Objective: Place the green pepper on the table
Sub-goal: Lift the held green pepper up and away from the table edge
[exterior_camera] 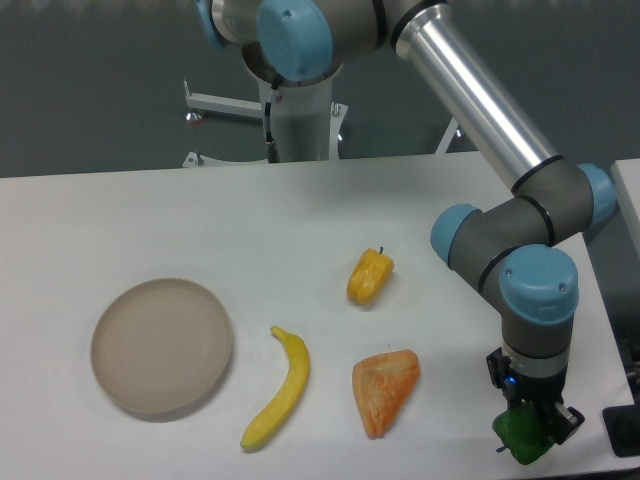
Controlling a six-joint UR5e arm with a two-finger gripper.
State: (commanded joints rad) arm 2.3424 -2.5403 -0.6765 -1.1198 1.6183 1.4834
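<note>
scene logged left to right. a round beige plate (162,347) is seen at the left of the table (300,220), with nothing on it. just right of the plate a banana (279,390) is laid with its long axis running near-to-far. further right an orange wedge-shaped piece (385,390) is noted, and behind it, apart from it, the yellow pepper (370,276). none of these is touched by the arm.

at the far right, near the front corner of the table, the gripper (528,432) is pointed down at a tilt. the green pepper (520,438) is found directly at the fingertips, partly covered by them, so it lies between the fingers and not to either side. the fingers are drawn in against the pepper and it is pinched there; no gap is seen between pads and fruit. its long axis cannot be read, since only a lumpy green part shows below the fingers.

whether the pepper is already resting on the table or is held above it cannot be told from this view. judged: only a spreading of the fingers is called for once contact with the table is made.
</note>
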